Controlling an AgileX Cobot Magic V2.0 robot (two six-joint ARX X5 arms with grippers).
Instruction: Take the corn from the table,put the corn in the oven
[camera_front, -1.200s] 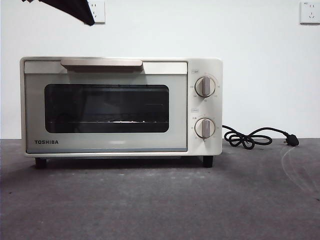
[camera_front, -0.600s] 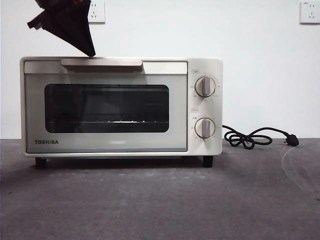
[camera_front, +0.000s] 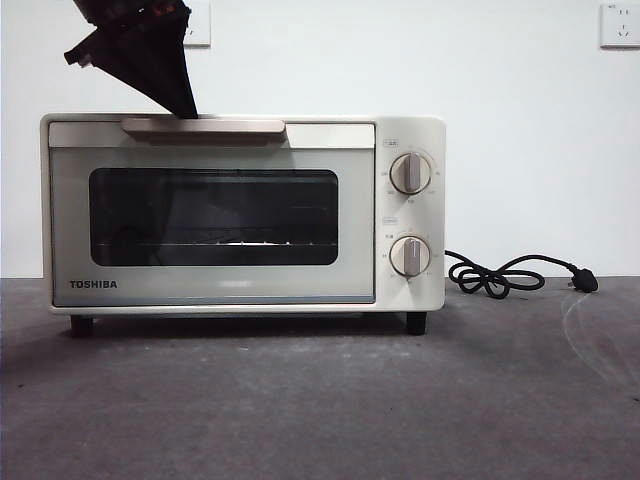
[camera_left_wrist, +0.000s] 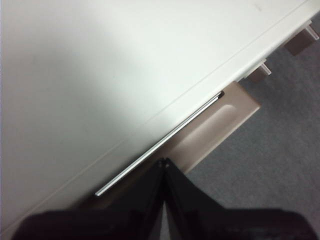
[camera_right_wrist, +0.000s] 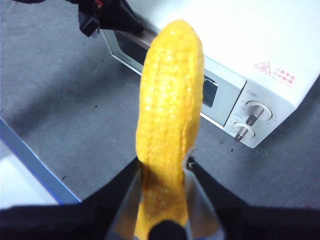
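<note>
The cream TOSHIBA oven (camera_front: 240, 215) stands on the table (camera_front: 320, 400) with its door closed. My left gripper (camera_front: 185, 105) hangs near the middle of the beige handle (camera_front: 203, 125). In the left wrist view its jaws (camera_left_wrist: 163, 162) are shut, tips together right at the handle (camera_left_wrist: 215, 125), by the oven's top edge. The yellow corn (camera_right_wrist: 170, 115) is held upright in my right gripper (camera_right_wrist: 162, 167), which is shut on its lower part, high above the table in front of the oven (camera_right_wrist: 235, 45). The front view shows neither the corn nor the right gripper.
A black cord with plug (camera_front: 510, 275) lies coiled on the table to the right of the oven. Two knobs (camera_front: 410, 173) sit on the oven's right panel. The table's blue edge (camera_right_wrist: 35, 165) shows in the right wrist view.
The left gripper has come down from the top left corner and a little to the right, reaching the oven's handle. The oven has not moved.
</note>
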